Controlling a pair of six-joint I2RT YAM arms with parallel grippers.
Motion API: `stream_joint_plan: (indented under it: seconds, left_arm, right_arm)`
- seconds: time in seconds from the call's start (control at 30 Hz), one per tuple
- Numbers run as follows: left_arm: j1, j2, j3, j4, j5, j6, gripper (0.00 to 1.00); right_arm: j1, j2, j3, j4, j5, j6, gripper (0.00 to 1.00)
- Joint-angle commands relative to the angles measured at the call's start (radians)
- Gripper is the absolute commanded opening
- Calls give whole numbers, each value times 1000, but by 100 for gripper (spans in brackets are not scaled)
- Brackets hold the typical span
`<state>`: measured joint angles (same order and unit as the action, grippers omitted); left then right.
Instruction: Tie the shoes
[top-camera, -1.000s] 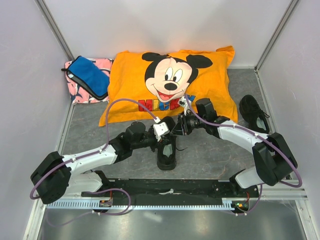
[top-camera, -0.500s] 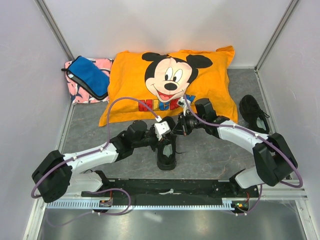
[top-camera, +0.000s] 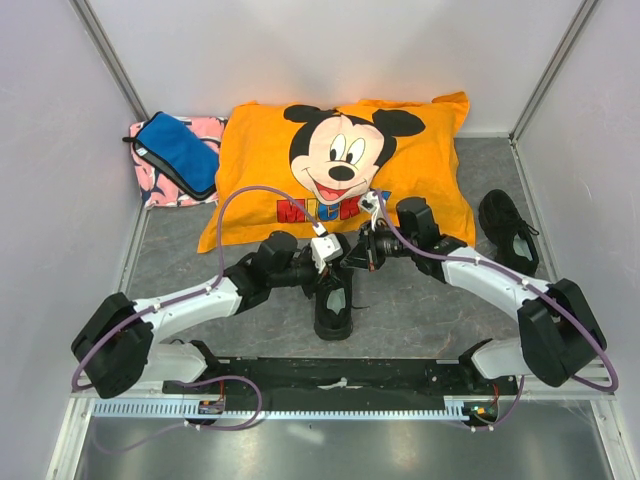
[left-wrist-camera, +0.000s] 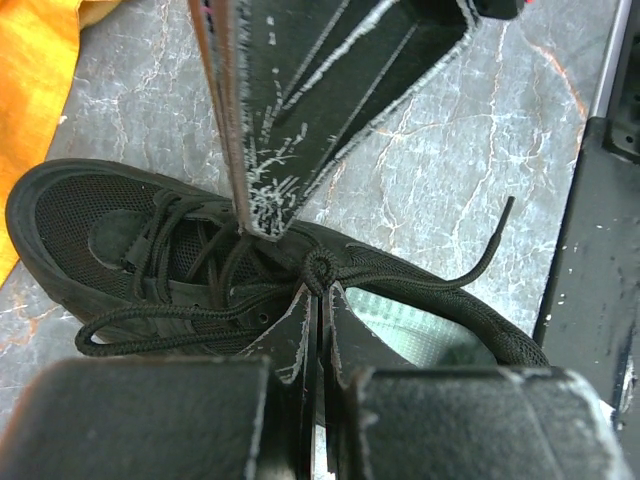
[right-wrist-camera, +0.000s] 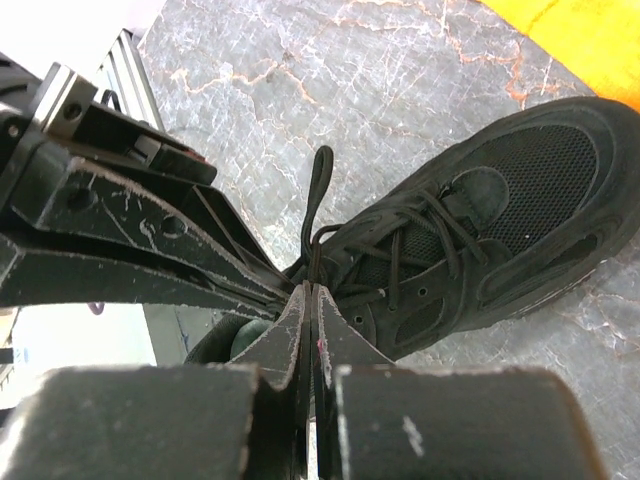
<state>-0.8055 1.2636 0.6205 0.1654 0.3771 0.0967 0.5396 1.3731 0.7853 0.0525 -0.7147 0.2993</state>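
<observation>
One black shoe (top-camera: 333, 308) lies in the middle of the grey mat, toe toward the pillow. The second shoe (top-camera: 508, 232) lies at the far right, untouched. My left gripper (top-camera: 333, 264) and right gripper (top-camera: 352, 258) meet tip to tip above the middle shoe's tongue. In the left wrist view the left gripper (left-wrist-camera: 320, 292) is shut on a bunched bit of black lace (left-wrist-camera: 320, 268) over the shoe (left-wrist-camera: 100, 225). A loose lace end (left-wrist-camera: 482, 262) sticks out over the mat. In the right wrist view the right gripper (right-wrist-camera: 312, 290) is shut on a lace strand (right-wrist-camera: 316, 200) above the shoe (right-wrist-camera: 500, 220).
A large orange Mickey pillow (top-camera: 250, 170) lies just behind the grippers. A blue pouch (top-camera: 178, 152) sits on a pink cloth (top-camera: 160, 195) at the back left. A black base rail (top-camera: 340, 378) runs along the near edge. Grey walls close in on both sides.
Both arms have shifted slightly, the right elbow outward to the right and the left arm forward. The grippers stay together over the middle shoe, both now shut on lace.
</observation>
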Motion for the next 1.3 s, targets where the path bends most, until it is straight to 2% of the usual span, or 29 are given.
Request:
stream_joint_plan:
  seconds: [0.0, 0.3, 0.37, 0.77, 1.27]
  left_arm:
    - [32, 39, 27, -50, -34, -40, 2]
    - [58, 85, 70, -93, -29, -88, 2]
    - [71, 94, 82, -99, -30, -140, 1]
    - [89, 76, 119, -139, -9, -216, 2]
    - [91, 86, 162, -66, 37, -310, 2]
  right_arm:
    - [0, -40, -14, 44, -35, -5, 0]
    - [0, -63, -27, 75, -57, 11, 0]
    - [0, -66, -32, 78, -60, 11, 0]
    - [0, -74, -50, 75, -54, -5, 0]
    - [8, -74, -57, 95, -66, 6, 0]
